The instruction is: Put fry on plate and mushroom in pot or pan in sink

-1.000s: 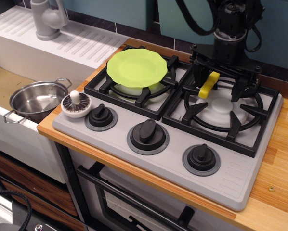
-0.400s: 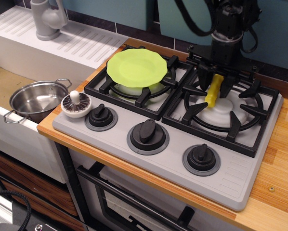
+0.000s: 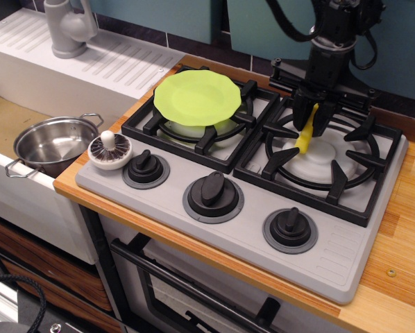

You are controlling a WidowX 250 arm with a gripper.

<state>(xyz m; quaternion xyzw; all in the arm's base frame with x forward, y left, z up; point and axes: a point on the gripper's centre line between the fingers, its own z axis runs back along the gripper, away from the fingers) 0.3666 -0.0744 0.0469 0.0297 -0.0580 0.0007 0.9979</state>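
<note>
Yellow fry hangs upright; mushroom lies gills-up.

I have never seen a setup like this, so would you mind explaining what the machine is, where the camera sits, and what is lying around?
This is one picture, taken from above and in front of a toy kitchen. The black machine at the top right is a robot arm; its gripper is the two-fingered claw at its end. It hangs over the right burner of a grey stove and is closed on a yellow fry, which points down toward the burner. A lime-green plate rests on the left burner. A toy mushroom sits upside down on the stove's front left corner, beside the black knobs. To the left is a white sink with a grey tap; a shiny steel pot stands in it, empty.
</note>
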